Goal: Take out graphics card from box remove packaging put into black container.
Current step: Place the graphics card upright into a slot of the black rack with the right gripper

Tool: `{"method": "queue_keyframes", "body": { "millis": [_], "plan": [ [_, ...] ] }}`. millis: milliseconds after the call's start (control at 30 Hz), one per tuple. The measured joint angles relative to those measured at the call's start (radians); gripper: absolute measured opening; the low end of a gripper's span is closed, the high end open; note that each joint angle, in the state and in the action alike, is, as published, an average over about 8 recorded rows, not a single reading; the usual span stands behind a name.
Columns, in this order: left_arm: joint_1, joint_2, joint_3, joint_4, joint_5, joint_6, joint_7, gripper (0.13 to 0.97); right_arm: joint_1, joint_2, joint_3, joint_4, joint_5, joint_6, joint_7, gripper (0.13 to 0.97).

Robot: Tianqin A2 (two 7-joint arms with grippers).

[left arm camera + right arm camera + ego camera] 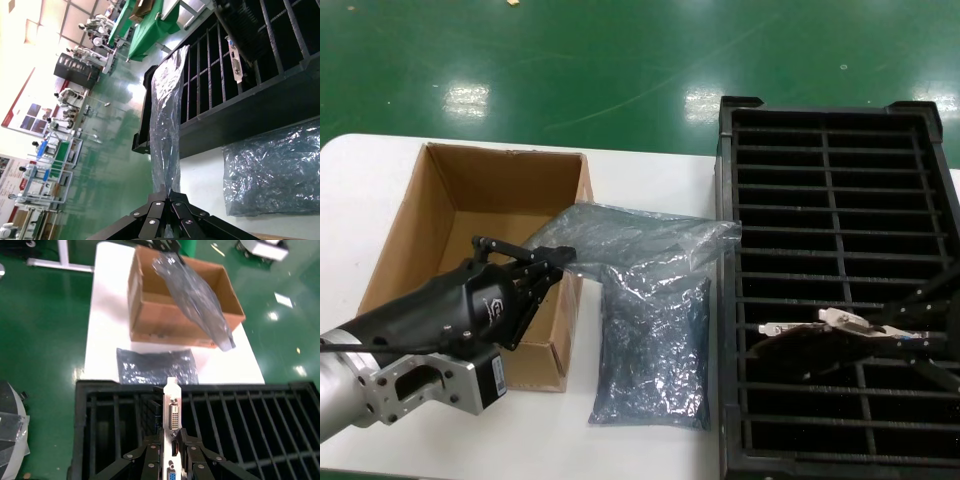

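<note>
Two end effectors work at once: the right end effector (171,450), clamped on the card (171,416) by its bracket, holds it over the container (835,285), while the left end effector (558,262) pinches an empty bag (640,238) aloft beside the box (430,215). Another bag (653,350) lies flat on the table (650,170).

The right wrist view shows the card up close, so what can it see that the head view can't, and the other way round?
Of the two, only the right wrist view shows the ports on the graphics card's silver bracket, pinched in the right pincer. Only the head view shows the whole left pincer gripping the held packaging beside the box. Both show the black container, the box, the held bag and another bag lying flat on the table.
</note>
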Motion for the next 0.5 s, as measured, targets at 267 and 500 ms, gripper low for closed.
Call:
{"method": "queue_keyframes", "body": {
  "millis": [267, 500],
  "plan": [
    [0.0, 0.0, 0.0, 0.0, 0.0, 0.0, 0.0, 0.139, 0.009, -0.022, -0.036, -0.066, -0.054, -0.005, 0.02, 0.187],
    [0.0, 0.0, 0.0, 0.0, 0.0, 0.0, 0.0, 0.139, 0.012, -0.039, -0.048, -0.09, -0.091, 0.004, 0.025, 0.187]
  ]
}}
